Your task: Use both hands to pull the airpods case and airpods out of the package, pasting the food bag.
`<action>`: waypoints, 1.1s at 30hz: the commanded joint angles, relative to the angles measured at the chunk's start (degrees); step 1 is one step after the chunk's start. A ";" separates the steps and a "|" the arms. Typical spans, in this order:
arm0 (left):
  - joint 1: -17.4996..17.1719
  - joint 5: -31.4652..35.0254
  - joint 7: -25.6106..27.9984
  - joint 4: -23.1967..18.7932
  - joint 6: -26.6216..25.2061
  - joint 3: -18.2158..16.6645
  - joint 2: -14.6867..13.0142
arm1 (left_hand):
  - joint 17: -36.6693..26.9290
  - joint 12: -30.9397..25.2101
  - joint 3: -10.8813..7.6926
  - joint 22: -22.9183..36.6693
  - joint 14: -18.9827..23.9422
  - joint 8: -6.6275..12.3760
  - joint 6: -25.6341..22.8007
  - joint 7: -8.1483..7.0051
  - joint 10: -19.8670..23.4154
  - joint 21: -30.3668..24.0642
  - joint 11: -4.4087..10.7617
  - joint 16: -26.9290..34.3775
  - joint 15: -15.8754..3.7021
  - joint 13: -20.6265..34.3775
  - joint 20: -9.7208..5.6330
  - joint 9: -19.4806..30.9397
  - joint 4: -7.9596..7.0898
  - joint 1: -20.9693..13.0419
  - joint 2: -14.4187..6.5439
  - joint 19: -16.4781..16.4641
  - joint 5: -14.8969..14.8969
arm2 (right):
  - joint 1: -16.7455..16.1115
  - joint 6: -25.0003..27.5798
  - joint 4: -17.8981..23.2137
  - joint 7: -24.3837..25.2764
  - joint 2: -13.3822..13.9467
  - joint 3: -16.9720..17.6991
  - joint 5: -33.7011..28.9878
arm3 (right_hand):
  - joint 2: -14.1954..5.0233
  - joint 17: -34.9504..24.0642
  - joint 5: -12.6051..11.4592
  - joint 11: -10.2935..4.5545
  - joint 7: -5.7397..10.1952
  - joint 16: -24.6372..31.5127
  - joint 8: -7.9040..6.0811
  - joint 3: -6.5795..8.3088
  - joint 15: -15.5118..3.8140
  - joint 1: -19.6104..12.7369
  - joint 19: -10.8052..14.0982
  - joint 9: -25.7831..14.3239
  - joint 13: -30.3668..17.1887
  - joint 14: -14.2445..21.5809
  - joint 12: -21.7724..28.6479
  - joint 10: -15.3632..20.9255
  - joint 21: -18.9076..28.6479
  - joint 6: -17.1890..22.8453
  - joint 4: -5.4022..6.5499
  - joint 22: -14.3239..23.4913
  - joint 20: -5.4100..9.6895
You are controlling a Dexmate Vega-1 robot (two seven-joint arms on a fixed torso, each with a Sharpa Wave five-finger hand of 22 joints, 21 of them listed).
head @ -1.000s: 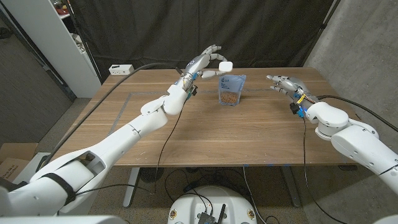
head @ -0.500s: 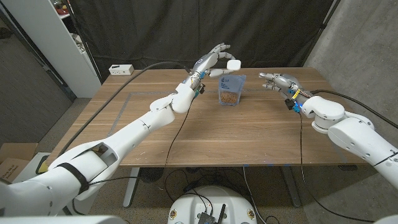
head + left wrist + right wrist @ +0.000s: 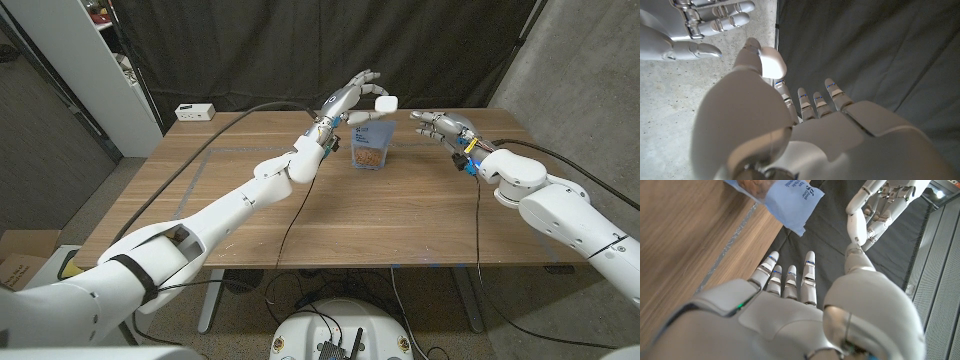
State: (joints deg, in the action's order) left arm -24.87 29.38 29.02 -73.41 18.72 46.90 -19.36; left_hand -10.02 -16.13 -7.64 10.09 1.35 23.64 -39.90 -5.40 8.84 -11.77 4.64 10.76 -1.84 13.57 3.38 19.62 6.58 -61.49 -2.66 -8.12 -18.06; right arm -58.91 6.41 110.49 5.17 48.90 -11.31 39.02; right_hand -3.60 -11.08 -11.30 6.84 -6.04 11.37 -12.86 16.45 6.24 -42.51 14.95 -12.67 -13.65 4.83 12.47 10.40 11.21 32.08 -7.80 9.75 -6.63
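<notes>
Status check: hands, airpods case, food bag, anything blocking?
Left hand pinches white airpods case above the food bag. Right hand open, fingers spread, beside the bag, apart from it. Bag upright on table. Nothing between the hands.

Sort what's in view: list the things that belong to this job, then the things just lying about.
Part of the job:
- white airpods case, held in the left hand above the bag
- blue food bag, standing upright on the table
- right hand, fingers apart, holding nothing

Just lying about:
- white power strip at the table's far left corner
</notes>
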 commanded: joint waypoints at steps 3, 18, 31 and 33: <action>2.33 0.53 1.20 4.12 0.63 2.70 2.68 | -0.08 -0.41 0.63 0.13 0.50 9.20 -11.48 2.22 0.75 0.23 -0.39 0.15 -2.42 0.03 0.13 12.30 0.13 -1.17 0.08 -0.25 -0.50 | 1.92 -1.47 -1.20 -1.55 -0.25 -1.80 0.05 | -2.67 -0.32 -0.79 -0.25 -0.26 0.42 0.43 1.35 -0.19 -0.82 0.43 -0.29 -0.06 0.21 0.28 0.60 -0.03 -1.01 0.17 0.19 0.31; 2.83 2.19 2.69 4.52 -1.91 4.39 3.49 | -0.12 -0.39 1.56 0.16 0.75 9.98 -11.94 3.65 1.13 0.34 -0.88 0.10 -2.12 0.12 0.44 13.48 0.32 -2.16 0.45 -0.11 -1.30 | 4.40 -0.87 -1.46 -3.62 0.27 -3.70 -0.37 | -4.49 -0.39 -1.55 0.12 -1.12 0.71 1.13 1.86 0.58 -0.79 0.73 -0.45 0.08 0.75 0.19 0.67 0.08 -2.88 0.49 0.19 0.02; 3.50 2.03 4.69 6.34 -2.10 5.24 4.61 | -0.14 -0.29 2.18 0.17 0.95 10.63 -12.32 4.34 1.20 0.37 -0.92 0.11 -2.13 0.16 0.64 14.44 0.48 -2.99 0.68 -0.05 -2.04 | 5.57 0.04 -2.04 -3.91 -0.10 -4.96 -0.31 | -6.99 -0.68 -2.63 0.17 -1.37 1.24 1.01 2.95 0.56 -0.66 1.49 -0.67 0.23 1.64 0.47 1.71 0.33 -3.07 1.18 0.21 0.41; 3.52 1.96 4.95 6.46 -2.23 5.29 4.74 | -0.15 -0.25 2.28 0.17 1.01 10.73 -12.36 4.34 1.16 0.36 -0.95 0.12 -2.03 0.16 0.68 14.61 0.47 -3.07 0.68 -0.05 -2.15 | 5.79 0.06 -2.22 -4.12 -0.12 -5.11 -0.31 | -7.11 -0.69 -2.82 0.32 -1.69 1.32 0.80 3.15 0.49 -0.72 1.55 -0.74 0.26 1.86 0.59 2.10 0.34 -2.66 1.20 0.21 0.48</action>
State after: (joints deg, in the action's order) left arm -22.42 31.45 32.52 -69.29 16.84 50.40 -16.46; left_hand -10.01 -16.13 -5.66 10.09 1.57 23.71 -41.17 -5.45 9.74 -11.33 3.88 10.76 -2.03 13.58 3.59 19.63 6.99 -63.93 -1.62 -7.91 -19.73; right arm -54.25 5.31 108.80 2.43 49.03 -15.41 38.99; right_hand -9.96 -11.61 -13.74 7.14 -7.70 12.31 -11.98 19.03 6.50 -43.11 15.69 -13.20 -13.30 6.20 12.72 11.83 11.21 28.76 -6.59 9.73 -6.32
